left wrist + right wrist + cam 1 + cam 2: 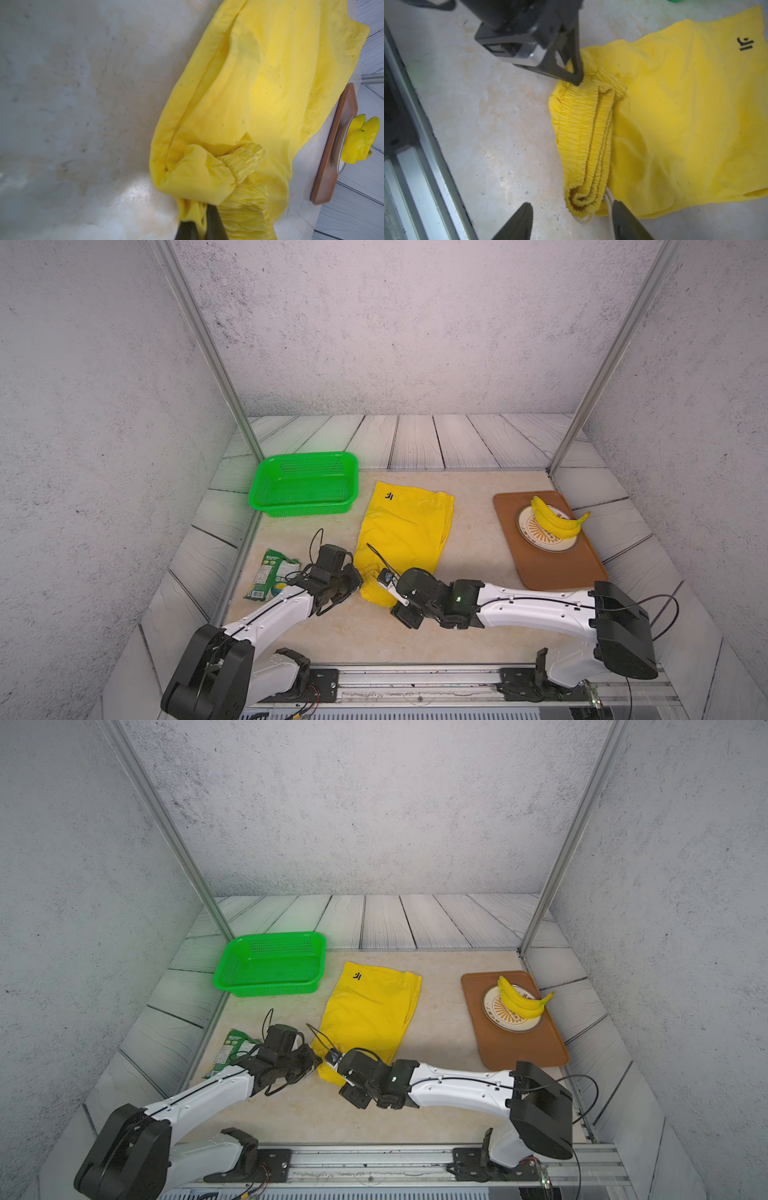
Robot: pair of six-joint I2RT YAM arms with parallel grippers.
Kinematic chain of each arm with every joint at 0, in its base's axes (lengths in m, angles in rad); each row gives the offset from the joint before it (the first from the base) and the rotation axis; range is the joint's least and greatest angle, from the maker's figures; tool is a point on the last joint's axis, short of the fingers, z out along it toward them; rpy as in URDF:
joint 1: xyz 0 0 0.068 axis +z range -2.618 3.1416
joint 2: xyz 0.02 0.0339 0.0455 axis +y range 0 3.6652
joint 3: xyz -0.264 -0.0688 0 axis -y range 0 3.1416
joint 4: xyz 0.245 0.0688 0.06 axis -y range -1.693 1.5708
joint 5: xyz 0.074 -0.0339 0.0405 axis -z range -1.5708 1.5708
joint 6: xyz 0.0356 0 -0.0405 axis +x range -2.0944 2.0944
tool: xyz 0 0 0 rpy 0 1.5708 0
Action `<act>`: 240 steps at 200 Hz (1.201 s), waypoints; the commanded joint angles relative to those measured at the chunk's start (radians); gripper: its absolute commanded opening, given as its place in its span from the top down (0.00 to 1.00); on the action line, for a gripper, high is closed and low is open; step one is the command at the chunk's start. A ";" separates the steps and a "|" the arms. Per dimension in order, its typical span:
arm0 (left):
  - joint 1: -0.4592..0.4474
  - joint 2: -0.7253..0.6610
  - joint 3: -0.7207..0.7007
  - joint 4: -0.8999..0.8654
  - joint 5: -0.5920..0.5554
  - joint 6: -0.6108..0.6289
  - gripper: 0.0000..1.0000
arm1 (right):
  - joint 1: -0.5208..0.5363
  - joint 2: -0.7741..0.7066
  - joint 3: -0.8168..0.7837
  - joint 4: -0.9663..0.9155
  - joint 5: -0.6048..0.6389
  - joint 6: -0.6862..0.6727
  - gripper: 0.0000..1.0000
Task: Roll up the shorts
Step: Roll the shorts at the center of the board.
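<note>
The yellow shorts (pixel 405 526) (pixel 370 1006) lie flat mid-table, black logo at the far hem and waistband toward me. The gathered waistband (pixel 583 141) is curled over into a small roll, with the whitish drawstring (pixel 609 200) sticking out at its end. My left gripper (pixel 360 581) (pixel 197 214) is shut on a pinch of yellow fabric at the roll's left end; its fingers (pixel 576 76) also show in the right wrist view. My right gripper (pixel 388 593) (pixel 572 204) is open at the roll's right end, its jaws still above and just short of the end.
A green basket (pixel 305 485) stands at the back left. A green snack bag (pixel 272 572) lies left of my left arm. At the right, a brown tray (pixel 552 568) carries a plate (pixel 536 545) with bananas (pixel 555 518). A metal rail (pixel 415 680) runs along the front edge.
</note>
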 commanded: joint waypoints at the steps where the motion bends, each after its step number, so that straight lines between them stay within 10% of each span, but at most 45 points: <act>1: 0.006 -0.008 0.032 -0.023 0.033 -0.028 1.00 | 0.043 0.040 0.012 0.059 0.107 -0.055 0.35; 184: 0.013 -0.080 0.028 -0.020 0.097 -0.124 1.00 | 0.142 0.398 0.024 0.278 0.616 -0.110 0.05; 240: 0.035 -0.096 -0.007 -0.005 0.101 -0.144 1.00 | 0.123 0.446 0.027 0.321 0.710 -0.145 0.45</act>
